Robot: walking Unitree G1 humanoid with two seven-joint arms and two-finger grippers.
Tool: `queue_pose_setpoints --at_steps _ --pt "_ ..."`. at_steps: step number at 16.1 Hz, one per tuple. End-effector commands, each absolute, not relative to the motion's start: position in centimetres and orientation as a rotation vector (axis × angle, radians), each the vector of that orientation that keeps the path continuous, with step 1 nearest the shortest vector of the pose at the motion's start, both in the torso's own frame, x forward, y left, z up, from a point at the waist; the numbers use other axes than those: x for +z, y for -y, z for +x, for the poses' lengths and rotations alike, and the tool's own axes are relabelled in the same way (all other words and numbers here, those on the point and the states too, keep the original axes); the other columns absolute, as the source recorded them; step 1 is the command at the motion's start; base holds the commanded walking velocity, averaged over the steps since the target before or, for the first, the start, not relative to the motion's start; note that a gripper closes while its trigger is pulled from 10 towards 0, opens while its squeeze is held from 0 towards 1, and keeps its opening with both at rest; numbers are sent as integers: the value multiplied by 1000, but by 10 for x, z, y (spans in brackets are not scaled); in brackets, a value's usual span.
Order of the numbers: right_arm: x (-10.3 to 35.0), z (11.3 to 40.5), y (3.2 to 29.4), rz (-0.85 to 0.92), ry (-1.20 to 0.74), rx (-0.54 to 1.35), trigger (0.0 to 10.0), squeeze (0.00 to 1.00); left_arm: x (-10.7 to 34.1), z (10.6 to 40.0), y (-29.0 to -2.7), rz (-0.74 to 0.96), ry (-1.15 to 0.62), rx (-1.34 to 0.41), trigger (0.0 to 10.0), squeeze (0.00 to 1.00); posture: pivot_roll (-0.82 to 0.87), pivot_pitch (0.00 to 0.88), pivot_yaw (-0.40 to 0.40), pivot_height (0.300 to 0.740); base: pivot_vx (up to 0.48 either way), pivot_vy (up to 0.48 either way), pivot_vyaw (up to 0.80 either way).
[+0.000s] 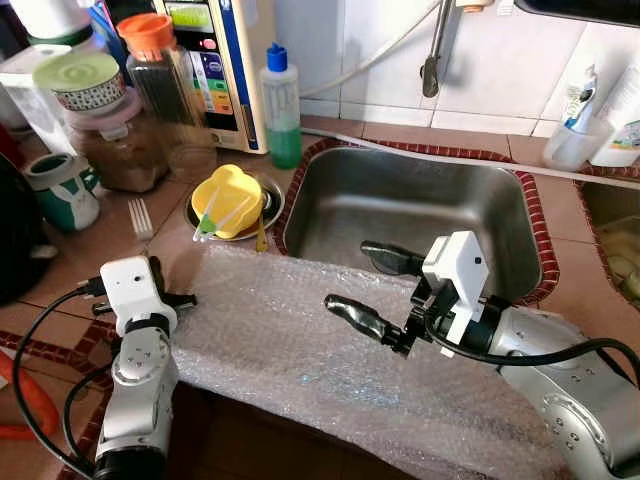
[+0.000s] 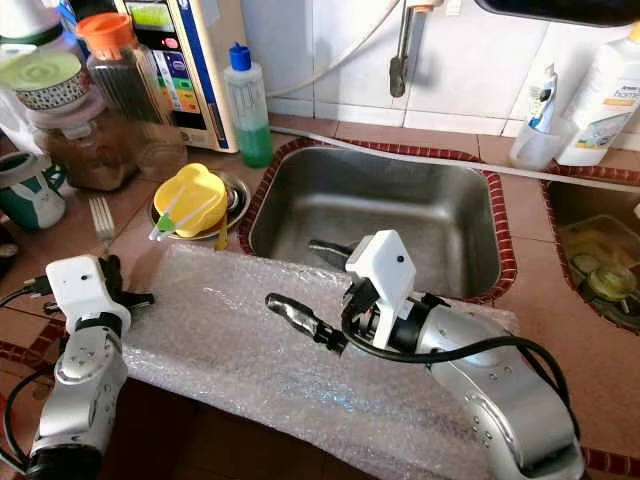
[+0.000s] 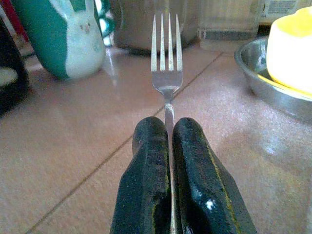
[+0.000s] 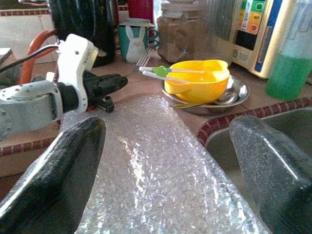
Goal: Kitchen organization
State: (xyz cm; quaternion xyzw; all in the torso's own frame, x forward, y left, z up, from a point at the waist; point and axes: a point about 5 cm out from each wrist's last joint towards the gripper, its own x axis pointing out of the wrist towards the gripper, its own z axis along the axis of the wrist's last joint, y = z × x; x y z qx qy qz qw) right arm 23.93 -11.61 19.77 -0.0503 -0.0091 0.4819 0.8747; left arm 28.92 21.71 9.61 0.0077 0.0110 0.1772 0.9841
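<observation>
Silver arms, white wrist housings, black cables, glossy black pincer fingers (image 4: 58,180)

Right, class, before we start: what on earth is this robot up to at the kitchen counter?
The robot is tidying a tiled counter beside a steel sink. Its left gripper is shut on the handle of a fork, whose tines point toward a jar beside a green rabbit mug. The right gripper is open above a sheet of bubble wrap at the sink's edge. A yellow bowl sits in a metal dish nearby.

fork (image 3: 166,73): bright polished metal
sink (image 1: 420,205): brushed steel, dull sheen
bubble wrap (image 1: 300,340): clear plastic, bumpy, glinting
counter (image 3: 73,141): smooth glossy tile
yellow bowl (image 1: 228,198): glossy plastic
left gripper (image 3: 170,146) fingers (image 3: 146,180): black, shiny, slightly scuffed
</observation>
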Motion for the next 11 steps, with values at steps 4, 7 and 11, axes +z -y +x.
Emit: queue_pose_setpoints --at_steps 4,7,11 --pt "203 250 120 -115 71 926 10000 0 136 295 -223 137 181 378 0 0 -22 88 43 740 0 0 0" --pt "207 255 122 -105 100 884 10000 0 163 305 -220 194 306 340 0 0 -23 92 46 740 0 0 0" --pt "217 270 136 -29 171 695 10000 0 206 313 -199 278 507 219 0 0 -30 100 56 740 0 0 0"
